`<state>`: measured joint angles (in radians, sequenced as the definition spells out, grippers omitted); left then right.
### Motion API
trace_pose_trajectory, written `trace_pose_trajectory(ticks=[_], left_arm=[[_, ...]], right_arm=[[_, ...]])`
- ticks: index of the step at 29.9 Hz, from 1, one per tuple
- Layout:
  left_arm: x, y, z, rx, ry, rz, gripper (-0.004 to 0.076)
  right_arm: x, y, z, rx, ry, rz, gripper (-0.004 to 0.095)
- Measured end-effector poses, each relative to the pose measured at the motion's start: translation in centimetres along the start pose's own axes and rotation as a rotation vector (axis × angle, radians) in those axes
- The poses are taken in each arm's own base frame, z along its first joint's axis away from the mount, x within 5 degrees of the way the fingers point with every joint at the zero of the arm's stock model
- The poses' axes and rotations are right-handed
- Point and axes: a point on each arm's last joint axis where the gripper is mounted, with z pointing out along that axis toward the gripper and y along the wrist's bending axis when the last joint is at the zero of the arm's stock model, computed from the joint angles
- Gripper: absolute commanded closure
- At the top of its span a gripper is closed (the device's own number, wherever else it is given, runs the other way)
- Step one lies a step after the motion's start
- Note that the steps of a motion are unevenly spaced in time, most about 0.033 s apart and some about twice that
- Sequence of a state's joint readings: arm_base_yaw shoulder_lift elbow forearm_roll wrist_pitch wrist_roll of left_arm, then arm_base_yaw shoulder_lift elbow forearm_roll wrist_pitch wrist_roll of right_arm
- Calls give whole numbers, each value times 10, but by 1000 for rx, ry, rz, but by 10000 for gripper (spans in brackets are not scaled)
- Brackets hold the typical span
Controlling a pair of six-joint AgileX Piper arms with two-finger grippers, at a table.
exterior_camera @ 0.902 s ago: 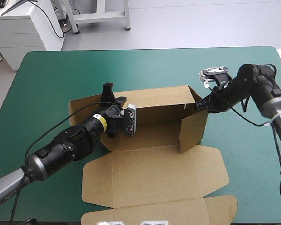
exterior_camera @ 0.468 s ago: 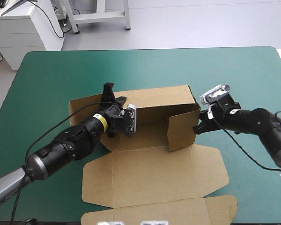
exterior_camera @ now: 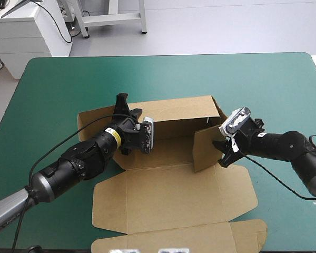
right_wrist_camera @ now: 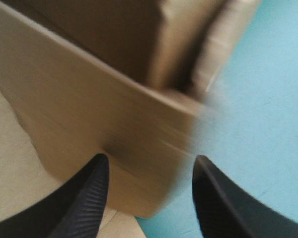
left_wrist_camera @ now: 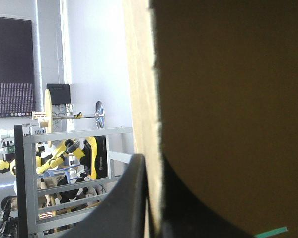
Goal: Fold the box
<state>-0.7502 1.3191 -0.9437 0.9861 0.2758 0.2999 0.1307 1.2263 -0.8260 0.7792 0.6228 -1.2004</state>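
Left gripper [left_wrist_camera: 151,168]: jaws clamped on box [exterior_camera: 174,195] wall [left_wrist_camera: 228,99], inner one dim | right gripper [right_wrist_camera: 150,161]: jaws apart, 3 o'clock flap [right_wrist_camera: 104,114] blurred

My left arm [exterior_camera: 79,163] was a chain of glossy black rounded segments, with 1 yellow band [exterior_camera: 116,138] near the wrist and grey metal farther back. My right arm [exterior_camera: 284,146] was black too, and the 2 black fins of my right gripper [right_wrist_camera: 150,157] were finely ribbed.

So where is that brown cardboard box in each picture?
High view: the box sits mid-table, its back wall raised.
Left wrist view: that wall, pinched in the left gripper.
Right wrist view: its side flap stands ahead of the open right gripper.
Shared: the teal-green cover.
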Motion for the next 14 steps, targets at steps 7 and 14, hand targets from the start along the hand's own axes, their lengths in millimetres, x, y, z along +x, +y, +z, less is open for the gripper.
trace_pose_trajectory(ticks=[7,14], left_arm=[[0,0,0,1,-2,-7,731],[0,-1,0,10,-5,-25,731]], right_arm=[[0,2,2,-31,-4,-8,377],[-3,1,17,-53,-43,4,296]])
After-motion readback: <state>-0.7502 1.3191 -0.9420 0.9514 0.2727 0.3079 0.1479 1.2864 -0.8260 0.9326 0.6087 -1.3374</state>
